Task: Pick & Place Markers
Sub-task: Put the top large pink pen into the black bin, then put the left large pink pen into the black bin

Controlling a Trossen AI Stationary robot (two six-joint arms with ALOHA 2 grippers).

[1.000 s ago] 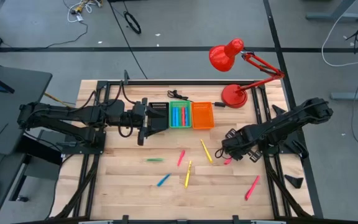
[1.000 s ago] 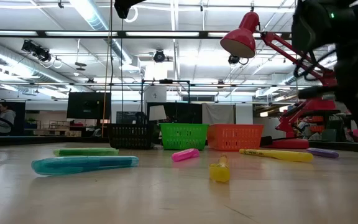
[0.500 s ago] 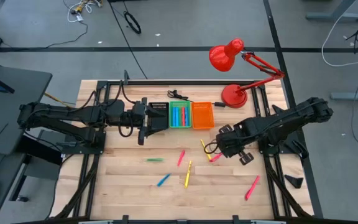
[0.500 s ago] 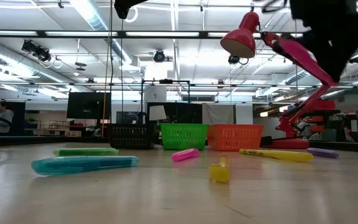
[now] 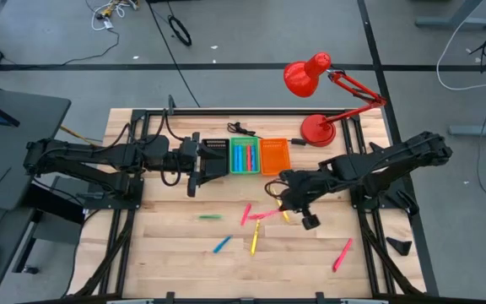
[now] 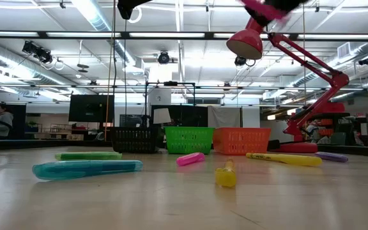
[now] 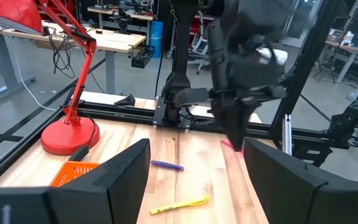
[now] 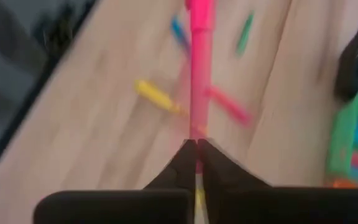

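Bright, even light falls from ceiling strip lights [image 6: 88, 13] at the low view's upper left, leaving only soft shadows on the table [image 5: 184, 245]. The right wrist view is heavily motion-blurred, its pink marker [image 8: 198, 56] smeared; the low view's nearest foreground is soft.

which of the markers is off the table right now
The pink marker pinched in the shut right gripper, carried in the air near the orange bin. The other loose markers lie flat on the wood.
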